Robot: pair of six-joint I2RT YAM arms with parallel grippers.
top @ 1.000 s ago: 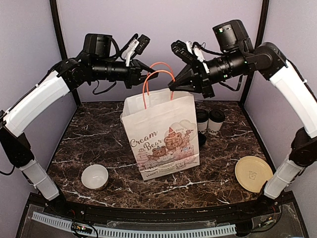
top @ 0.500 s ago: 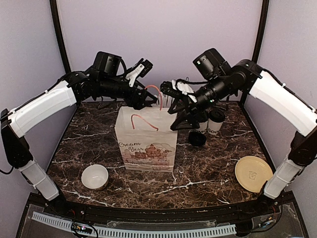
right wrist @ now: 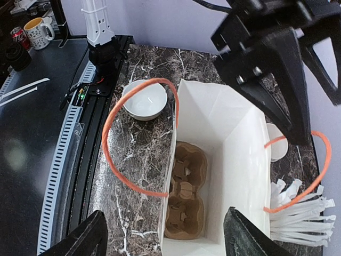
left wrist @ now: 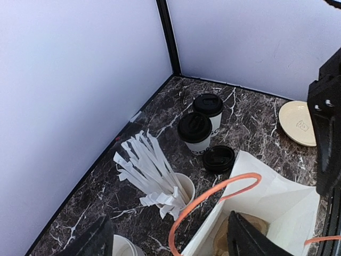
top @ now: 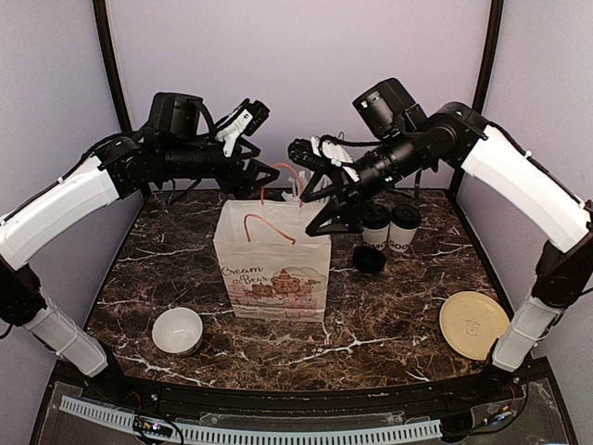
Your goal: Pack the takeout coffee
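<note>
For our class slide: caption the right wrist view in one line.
Open paper bag with an empty cardboard cup carrier at its bottom; white bowl nearby.

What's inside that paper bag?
A brown cardboard cup carrier lies on the bag's floor, its pockets empty. The bag's walls hide the rest of the floor.

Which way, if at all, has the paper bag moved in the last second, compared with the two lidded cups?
Yes. The paper bag has moved left, away from the lidded cups; a gap now shows between them.
</note>
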